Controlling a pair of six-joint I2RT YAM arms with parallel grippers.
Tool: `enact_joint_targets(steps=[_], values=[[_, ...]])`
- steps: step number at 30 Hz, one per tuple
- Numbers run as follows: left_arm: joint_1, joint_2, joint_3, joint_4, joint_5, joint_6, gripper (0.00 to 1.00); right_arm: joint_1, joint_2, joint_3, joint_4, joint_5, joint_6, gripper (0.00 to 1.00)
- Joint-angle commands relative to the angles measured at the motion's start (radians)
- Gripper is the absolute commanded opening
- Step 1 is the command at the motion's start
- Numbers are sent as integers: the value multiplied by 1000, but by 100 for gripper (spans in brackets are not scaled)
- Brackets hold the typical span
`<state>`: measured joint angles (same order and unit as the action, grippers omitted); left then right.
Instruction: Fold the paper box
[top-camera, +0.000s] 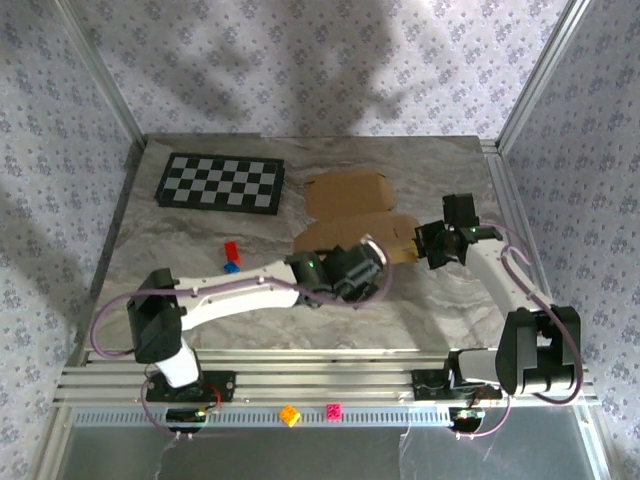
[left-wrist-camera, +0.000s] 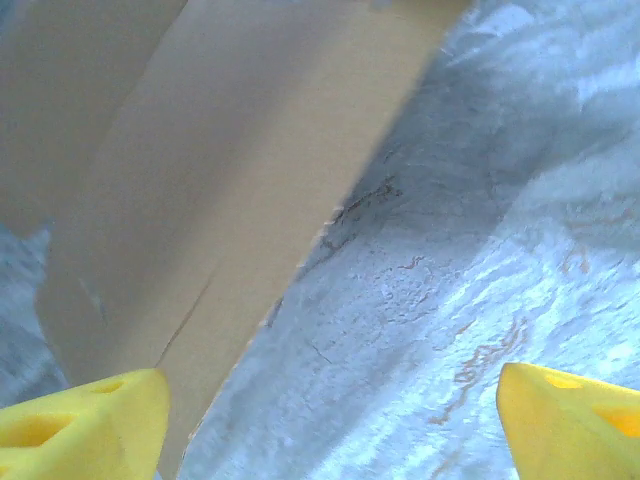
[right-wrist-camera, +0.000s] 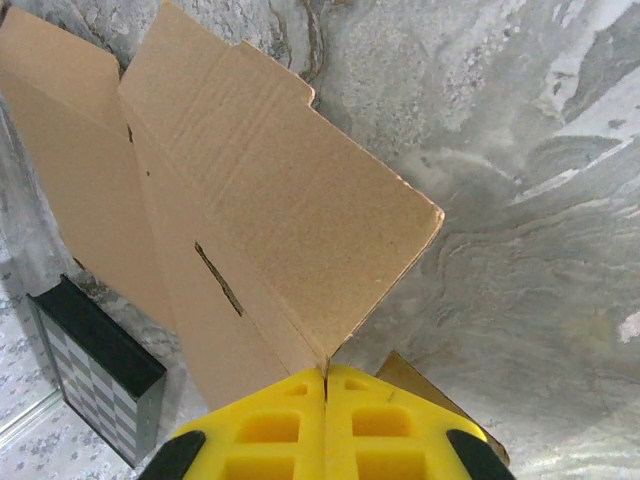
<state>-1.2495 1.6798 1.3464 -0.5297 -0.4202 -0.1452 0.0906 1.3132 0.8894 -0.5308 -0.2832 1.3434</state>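
Your left pincer (left-wrist-camera: 325, 425) stands wide open with nothing in it. The box (left-wrist-camera: 230, 150) lies just ahead of it, one long panel edge running down toward its left finger (left-wrist-camera: 85, 425), with bare table (left-wrist-camera: 480, 230) ahead of the right one. Your right pincer (right-wrist-camera: 325, 400) has its pads pressed flat together, and a raised flap of the box (right-wrist-camera: 270, 200) comes down to meet the seam between them. You cannot tell whether a sliver of card is nipped there or merely touches. From above, the box (top-camera: 350, 205) sits half opened between the two, just beyond the left pincer (top-camera: 355, 270) and to the inner side of the right pincer (top-camera: 430, 245). The mat (top-camera: 220, 182) lies well off, beyond your left arm. Expect the box to handle as thin, light card. It is probably stiff across each panel, willing to bend only at its scored creases, and springy enough for flaps to lift again once released. On this smooth table (top-camera: 200, 230) it will likely slide when pushed, so brace it with one pincer while the other folds. Take hold at a free flap edge close to its crease, gripping lightly; a hard pinch mid-panel could dent or kink the card.
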Motion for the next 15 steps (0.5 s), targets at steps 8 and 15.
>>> enact_joint_targets(steps=[8,15], values=[[12,207,-34,249,-419,426,89,0,67,116,-165,-20,11,0],[99,343,180,178,-464,429,43,-8,78,153,-210,-36,-4,0]])
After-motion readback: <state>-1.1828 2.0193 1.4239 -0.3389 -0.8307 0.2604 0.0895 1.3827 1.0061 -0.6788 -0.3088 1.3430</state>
